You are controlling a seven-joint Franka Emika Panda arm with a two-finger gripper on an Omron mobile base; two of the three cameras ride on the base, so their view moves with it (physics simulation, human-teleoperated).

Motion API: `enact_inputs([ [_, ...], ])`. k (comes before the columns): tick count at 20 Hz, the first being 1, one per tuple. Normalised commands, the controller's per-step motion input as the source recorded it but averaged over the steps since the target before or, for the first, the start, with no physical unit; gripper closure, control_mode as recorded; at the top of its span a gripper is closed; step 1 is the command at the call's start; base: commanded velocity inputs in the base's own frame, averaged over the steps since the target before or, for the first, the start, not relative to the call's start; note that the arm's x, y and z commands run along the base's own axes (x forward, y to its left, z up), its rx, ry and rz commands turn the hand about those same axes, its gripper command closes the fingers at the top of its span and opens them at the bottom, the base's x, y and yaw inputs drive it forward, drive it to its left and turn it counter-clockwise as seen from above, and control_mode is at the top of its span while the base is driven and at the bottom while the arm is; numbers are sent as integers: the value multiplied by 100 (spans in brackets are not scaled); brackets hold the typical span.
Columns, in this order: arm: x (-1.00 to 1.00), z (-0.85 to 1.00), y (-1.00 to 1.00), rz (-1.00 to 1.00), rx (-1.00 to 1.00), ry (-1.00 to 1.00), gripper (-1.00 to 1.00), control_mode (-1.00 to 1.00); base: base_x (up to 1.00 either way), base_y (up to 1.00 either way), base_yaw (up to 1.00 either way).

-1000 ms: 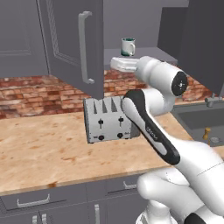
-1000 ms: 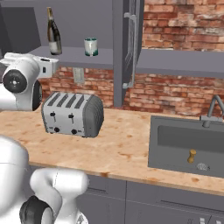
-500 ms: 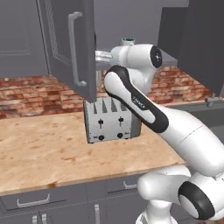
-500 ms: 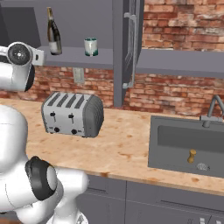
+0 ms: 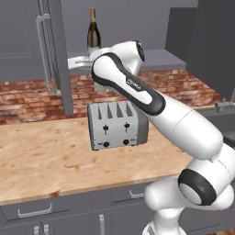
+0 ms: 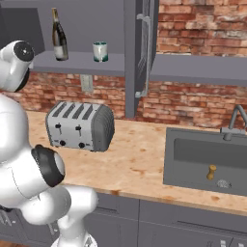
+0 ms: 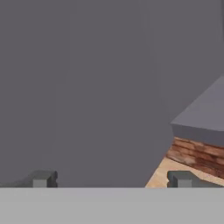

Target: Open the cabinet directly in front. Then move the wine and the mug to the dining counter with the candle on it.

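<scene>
Standing on the open cabinet shelf above the toaster, the wine sits left of the mug — well apart. Gripper fingers are spread wide, clamping nothing, facing a grey cabinet door — up beside the shelf, above the toaster.

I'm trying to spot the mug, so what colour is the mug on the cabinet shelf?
White with a dark teal-green rim; the mug shows best in the right base view.

A small dark brand word is printed on the white robot arm link but cannot be read; the slim dark wine bottle's pale label is illegible
</scene>
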Motion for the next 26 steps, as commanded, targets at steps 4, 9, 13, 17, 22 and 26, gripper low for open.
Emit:
enact_inputs([
  [4, 6, -5, 18, 0, 0, 0, -100, -100, 0, 0, 0],
  [9, -8, 20, -28, -14, 1, -4, -100, -100, 0, 0, 0],
  [13, -16, 26, -59, -41, 0, -1, -100, -100, 0, 0, 0],
  [17, -12, 20, -65, -47, -3, 0, -100, -100, 0, 0, 0],
  [22, -16, 33, -65, -40, -5, 0, -100, -100, 0, 0, 0],
  [26, -9, 24, -25, -6, -10, -6, -100, -100, 0, 0, 0],
])
